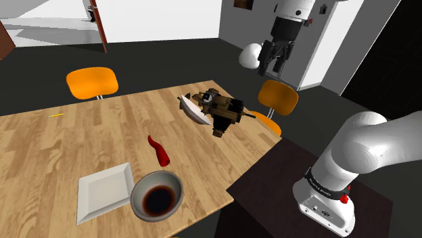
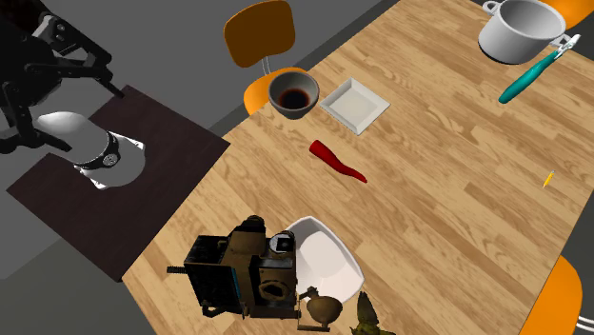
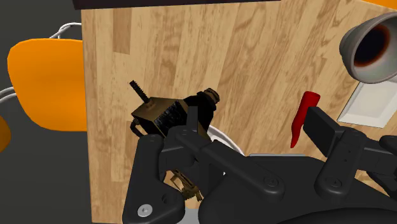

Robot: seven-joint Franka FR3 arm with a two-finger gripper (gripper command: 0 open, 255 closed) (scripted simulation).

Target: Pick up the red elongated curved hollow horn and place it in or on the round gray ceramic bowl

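A red curved horn (image 1: 159,151) (image 2: 336,161) (image 3: 304,118) lies flat on the wooden table (image 1: 81,145), a short way from the round grey bowl (image 1: 138,193) (image 2: 276,86) (image 3: 350,48), whose inside is dark reddish. The bowl stands upright near the table's front edge in the shoulder view. My black gripper (image 1: 274,64) (image 3: 248,121) hangs high in the air over the table's far right edge in the shoulder view, well away from the horn. Its fingers stand apart with nothing between them.
A white square plate (image 1: 101,193) (image 2: 354,103) (image 3: 372,105) sits beside the bowl. A brown old camera-like device (image 1: 226,111) (image 2: 238,276) (image 3: 162,114) and a white dish (image 1: 193,108) (image 2: 328,257) lie under the gripper. Orange chairs (image 1: 92,82) (image 1: 278,98) ring the table. A grey pot (image 2: 519,29) and a teal tool (image 2: 528,78) lie far off.
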